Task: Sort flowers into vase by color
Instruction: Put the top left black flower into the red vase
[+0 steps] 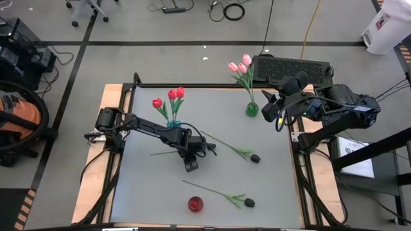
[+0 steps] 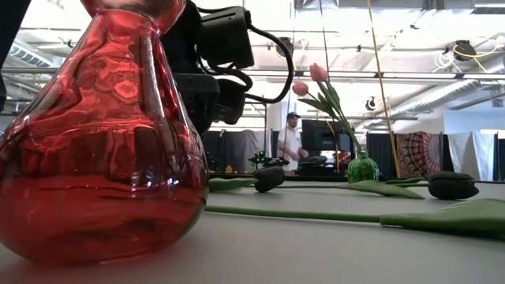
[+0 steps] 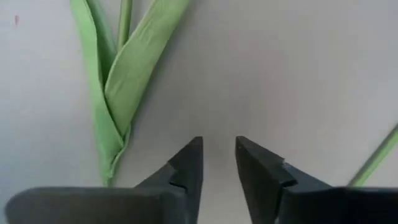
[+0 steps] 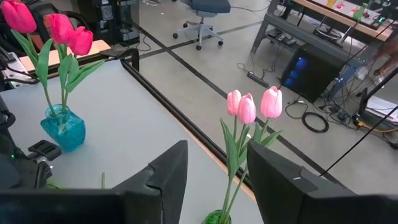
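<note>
Three red tulips (image 1: 172, 96) stand in a teal vase (image 1: 172, 122), and three pink tulips (image 1: 241, 65) stand in a green vase (image 1: 252, 110). An empty red vase (image 1: 195, 204) stands near the table's near edge. Three black tulips lie flat on the table: one by my left gripper, its stem (image 1: 162, 153) to the gripper's left, one with its head (image 1: 255, 158) mid-table, one with its head (image 1: 248, 203) well to the right of the red vase. My left gripper (image 1: 196, 153) points down, narrowly open over bare table beside green leaves (image 3: 115, 87). My right gripper (image 4: 217, 168) is open, just right of the green vase.
The table's black frame rail (image 1: 192, 85) runs along the far edge. A dark keyboard-like box (image 1: 292, 67) sits beyond it behind the right arm. In the low view the red vase (image 2: 95, 134) fills the left side; a person (image 2: 292, 142) stands far off in the room.
</note>
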Robot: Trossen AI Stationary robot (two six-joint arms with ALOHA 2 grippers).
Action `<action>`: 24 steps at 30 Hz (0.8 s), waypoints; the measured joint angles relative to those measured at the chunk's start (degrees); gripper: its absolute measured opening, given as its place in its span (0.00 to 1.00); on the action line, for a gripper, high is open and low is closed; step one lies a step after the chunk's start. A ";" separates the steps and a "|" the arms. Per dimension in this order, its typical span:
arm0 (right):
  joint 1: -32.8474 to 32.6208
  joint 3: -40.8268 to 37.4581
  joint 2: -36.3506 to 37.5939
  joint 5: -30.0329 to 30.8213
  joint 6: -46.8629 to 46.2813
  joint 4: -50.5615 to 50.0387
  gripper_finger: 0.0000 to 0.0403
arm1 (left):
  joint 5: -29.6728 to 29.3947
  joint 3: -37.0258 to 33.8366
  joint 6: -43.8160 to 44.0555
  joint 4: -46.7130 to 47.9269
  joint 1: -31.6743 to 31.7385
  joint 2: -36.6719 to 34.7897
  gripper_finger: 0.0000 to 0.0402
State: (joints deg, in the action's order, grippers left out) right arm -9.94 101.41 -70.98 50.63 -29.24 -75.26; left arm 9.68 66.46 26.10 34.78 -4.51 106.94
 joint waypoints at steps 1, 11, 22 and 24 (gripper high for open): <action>-0.02 0.00 0.00 0.00 0.12 0.00 0.39 | 0.34 0.00 0.44 -0.03 0.00 0.00 0.23; -0.02 0.00 0.02 0.02 1.13 -0.02 0.39 | 2.29 1.60 3.33 0.40 0.00 0.00 0.16; -0.02 0.00 0.00 0.00 1.40 -0.01 0.39 | 0.31 7.74 0.01 2.17 0.00 0.00 0.25; 0.00 0.00 0.00 0.00 1.15 -0.02 0.39 | -1.41 7.76 -0.07 2.37 0.00 0.00 0.31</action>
State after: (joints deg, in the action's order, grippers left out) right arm -9.93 101.41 -70.98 50.63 -28.09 -75.28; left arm 8.27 74.22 26.03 37.14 -4.51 106.94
